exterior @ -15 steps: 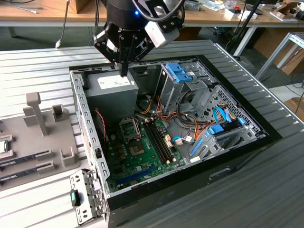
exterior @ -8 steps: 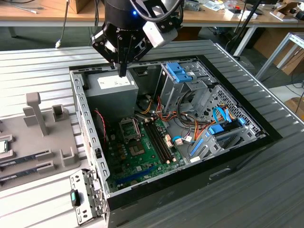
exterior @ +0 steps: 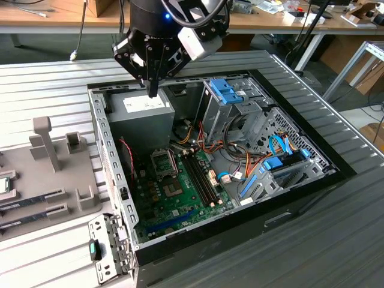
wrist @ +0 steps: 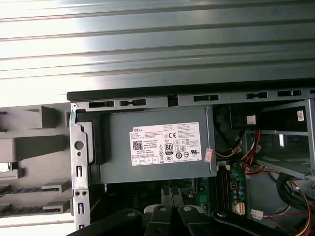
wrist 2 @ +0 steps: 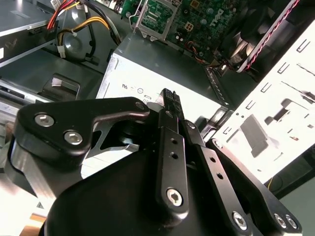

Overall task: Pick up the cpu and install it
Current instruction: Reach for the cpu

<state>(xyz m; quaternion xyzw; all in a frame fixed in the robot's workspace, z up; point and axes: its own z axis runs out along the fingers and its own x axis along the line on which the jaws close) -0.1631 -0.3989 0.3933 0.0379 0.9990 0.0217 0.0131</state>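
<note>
– Over on the grey fixture tray [exterior: 54, 174], right at the exterior view's left edge: the cpu [exterior: 3, 186], partly cut off by the frame. Nowhere near the gripper [exterior: 153, 90], lol. Well apart, with the case wall [exterior: 99, 135] in between.

– Yep. Hanging above the power supply [exterior: 141, 111] at the back of the open case instead. Jaws pressed together in the second wrist view, nothing visible between them. So not picked up yet, judging by that.

– Any thoughts on handling? Looks tiny next to that grey box.

– Small flat square, silver-grey metal top. Rim colour too small to make out. Probably very light and totally stiff, so no sag or flop to worry about. Slick on top though, and thin, so not much edge to pinch. Best guess: grab by two opposite edges, flat and level, gentle squeeze. Never by the underside: likely fragile contacts there. Same deal for the socket [exterior: 162, 162] on the motherboard [exterior: 180, 198].

– Socket open?

– Metal frame, dark middle, near the black memory slots [exterior: 201, 177]. Can't tell more than that from here. Also, easy to mix up targets on that tray: long narrow memory sticks [exterior: 30, 198] lying just beside the chip. Totally different shape, so go for the little square.
</note>
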